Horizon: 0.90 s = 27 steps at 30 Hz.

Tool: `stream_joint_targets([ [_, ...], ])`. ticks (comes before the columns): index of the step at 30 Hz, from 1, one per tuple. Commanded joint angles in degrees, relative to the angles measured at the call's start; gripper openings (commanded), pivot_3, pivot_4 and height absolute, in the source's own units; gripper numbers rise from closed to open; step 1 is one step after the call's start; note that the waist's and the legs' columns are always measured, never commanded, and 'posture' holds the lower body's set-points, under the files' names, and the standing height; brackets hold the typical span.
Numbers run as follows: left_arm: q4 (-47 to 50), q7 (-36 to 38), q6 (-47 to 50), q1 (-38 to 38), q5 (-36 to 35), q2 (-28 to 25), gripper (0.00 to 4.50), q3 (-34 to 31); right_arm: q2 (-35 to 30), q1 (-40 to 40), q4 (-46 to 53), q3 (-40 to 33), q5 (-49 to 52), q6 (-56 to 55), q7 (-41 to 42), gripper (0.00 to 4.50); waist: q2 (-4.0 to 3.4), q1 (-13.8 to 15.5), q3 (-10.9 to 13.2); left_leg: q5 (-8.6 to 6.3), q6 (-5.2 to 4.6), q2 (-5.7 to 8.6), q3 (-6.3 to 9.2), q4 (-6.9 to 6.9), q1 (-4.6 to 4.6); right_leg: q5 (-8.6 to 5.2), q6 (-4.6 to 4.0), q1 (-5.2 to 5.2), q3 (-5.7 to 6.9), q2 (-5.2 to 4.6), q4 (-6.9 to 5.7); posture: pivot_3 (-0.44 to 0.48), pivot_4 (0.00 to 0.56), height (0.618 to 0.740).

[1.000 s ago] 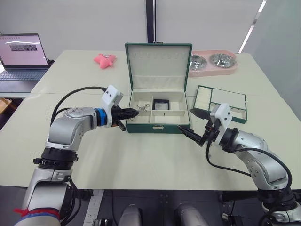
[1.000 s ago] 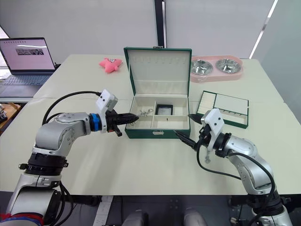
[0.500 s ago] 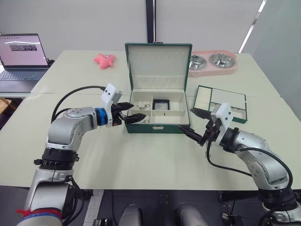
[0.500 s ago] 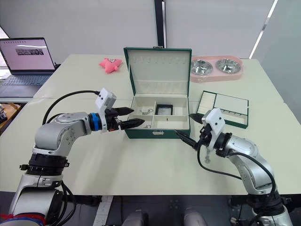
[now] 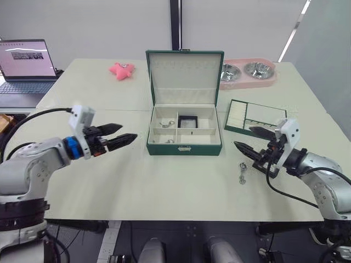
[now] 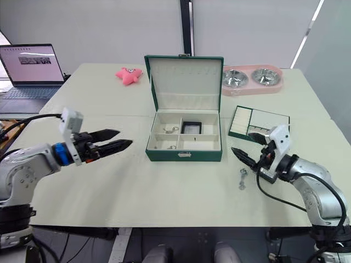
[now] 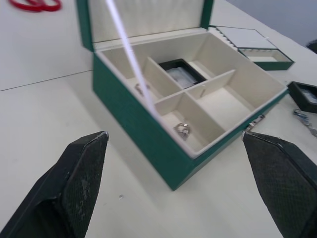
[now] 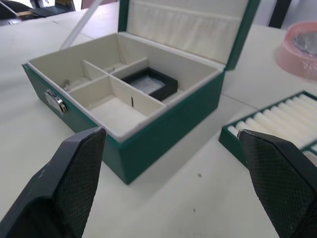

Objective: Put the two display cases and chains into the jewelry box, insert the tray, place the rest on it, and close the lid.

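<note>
- Two end effectors are hovering spread: left end effector (image 5: 118,138), right end effector (image 5: 253,141).
- Jewelry box (image 5: 185,134) is sitting between them.
- Chain (image 5: 242,173) is lying just beside the right one.

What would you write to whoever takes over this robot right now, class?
Left gripper: open, empty, left of the jewelry box.
Right gripper: open, empty, right of it.
Done: lid up; one display case and chains inside.
Second case and a loose chain lie on the table near the tray.
Left: load those, insert the tray, close the lid.
</note>
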State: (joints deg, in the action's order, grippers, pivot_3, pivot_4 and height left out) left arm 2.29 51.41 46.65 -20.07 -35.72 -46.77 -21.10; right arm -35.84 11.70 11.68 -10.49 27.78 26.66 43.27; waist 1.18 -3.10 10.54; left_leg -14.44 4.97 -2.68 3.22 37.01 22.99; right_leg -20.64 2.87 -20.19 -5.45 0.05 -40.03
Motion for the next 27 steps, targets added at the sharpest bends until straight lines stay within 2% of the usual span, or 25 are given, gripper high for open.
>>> stream_joint_targets([
  [1, -1.33, -2.4, -5.65, 3.59, 3.13, -1.62, 4.49, -4.94, -1.47, -1.56, -2.75, -4.55, -0.12, -3.52, 1.1, 4.5, -0.01, 0.02, 0.0, 0.0, 0.0, 0.0, -0.01, -0.01, 0.0, 0.0, 0.0, 0.0, -0.01, 0.0, 0.0, 0.0, 0.15, 0.74],
  [10, -5.76, -11.21, -16.47, 11.38, 7.36, 2.61, 4.49, -12.17, -2.74, -4.78, -12.93, -12.79, -1.52, -10.44, 0.0, 4.5, -0.01, 0.16, 0.0, 0.0, 0.0, -0.01, -0.04, -0.02, -0.03, 0.0, 0.0, 0.02, -0.02, -0.02, -0.01, 0.0, 0.15, 0.74],
  [16, -11.6, -20.24, -24.2, 11.97, 10.81, 5.45, 4.49, -16.0, -1.44, -7.52, -18.98, -17.19, -3.74, -16.87, -4.06, 4.5, -0.01, 0.17, 0.0, 0.0, 0.0, -0.01, -0.06, -0.01, -0.03, 0.0, 0.0, 0.03, -0.04, -0.03, 0.0, 0.0, 0.15, 0.74],
  [21, -16.41, -25.29, -29.06, 11.09, 12.64, 6.96, 4.49, -16.24, 0.78, -8.99, -23.11, -18.91, -4.39, -21.72, -6.63, 4.5, -0.01, 0.13, 0.0, 0.0, 0.0, 0.0, -0.08, -0.03, -0.07, 0.0, 0.0, 0.05, -0.05, -0.03, -0.02, 0.0, 0.15, 0.74],
  [27, -17.56, -29.27, -31.98, 11.22, 13.63, 9.91, 4.49, -15.24, 3.58, -8.63, -27.26, -19.97, -6.29, -27.61, -12.31, 4.5, -0.01, 0.02, -0.01, 0.0, 0.0, -0.01, -0.1, -0.02, -0.08, 0.0, 0.0, 0.05, -0.06, -0.04, -0.05, 0.0, 0.15, 0.74],
])
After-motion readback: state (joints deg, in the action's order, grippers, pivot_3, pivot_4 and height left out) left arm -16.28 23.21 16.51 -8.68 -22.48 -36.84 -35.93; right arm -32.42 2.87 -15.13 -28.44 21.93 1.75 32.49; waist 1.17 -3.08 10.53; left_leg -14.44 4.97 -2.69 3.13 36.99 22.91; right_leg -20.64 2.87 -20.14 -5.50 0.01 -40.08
